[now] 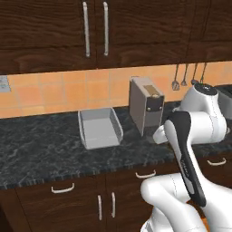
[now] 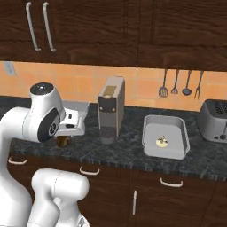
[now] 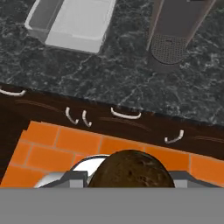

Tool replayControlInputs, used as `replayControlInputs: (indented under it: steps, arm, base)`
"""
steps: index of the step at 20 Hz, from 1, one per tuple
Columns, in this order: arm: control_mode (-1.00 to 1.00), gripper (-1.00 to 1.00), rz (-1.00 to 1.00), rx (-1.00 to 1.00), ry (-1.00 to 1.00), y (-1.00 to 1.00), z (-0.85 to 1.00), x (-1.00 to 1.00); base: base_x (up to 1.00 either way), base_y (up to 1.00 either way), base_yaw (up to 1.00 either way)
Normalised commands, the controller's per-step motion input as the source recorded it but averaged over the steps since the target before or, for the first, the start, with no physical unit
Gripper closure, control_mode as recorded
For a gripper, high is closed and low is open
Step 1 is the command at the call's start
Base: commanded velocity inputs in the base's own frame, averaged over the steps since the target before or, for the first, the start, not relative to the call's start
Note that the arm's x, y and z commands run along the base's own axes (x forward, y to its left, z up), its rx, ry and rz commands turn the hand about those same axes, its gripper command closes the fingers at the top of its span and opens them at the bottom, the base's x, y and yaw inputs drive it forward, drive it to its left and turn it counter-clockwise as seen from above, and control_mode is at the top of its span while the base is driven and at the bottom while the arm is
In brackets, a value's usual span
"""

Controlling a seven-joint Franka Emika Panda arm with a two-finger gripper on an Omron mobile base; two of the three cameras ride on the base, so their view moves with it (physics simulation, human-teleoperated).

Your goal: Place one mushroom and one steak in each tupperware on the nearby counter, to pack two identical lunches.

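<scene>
Two tupperwares sit on the counter (image 2: 115,153), one (image 1: 100,128) left of the coffee machine (image 2: 111,108), the other (image 2: 165,136) right of it with a mushroom (image 2: 162,142) inside. A second brown mushroom (image 3: 131,169) is pinched in the gripper (image 2: 64,141), over the counter's front edge.

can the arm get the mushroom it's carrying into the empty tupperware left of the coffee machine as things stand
Probably yes. The end effector holds the mushroom in front of the counter, and the tupperware lies open and empty, with only the coffee machine beside it.
</scene>
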Motion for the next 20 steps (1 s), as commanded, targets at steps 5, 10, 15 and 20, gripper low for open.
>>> replayControlInputs:
  steps: [5,10,15,20]
  arm:
    - [1.00,1.00,0.00,0.00,0.00,0.00,0.00,0.00]
    - [-1.00,1.00,-0.05,-0.03,0.00,0.56,-0.32,0.93]
    - [-1.00,1.00,-0.07,-0.01,0.00,0.56,-0.48,1.00]
    - [-1.00,1.00,-0.04,0.00,0.19,0.25,-0.43,1.00]
  base:
    - [0.67,0.56,-0.01]
    - [0.00,0.00,0.00]
    - [0.00,0.00,0.00]
    - [0.00,0.00,0.00]
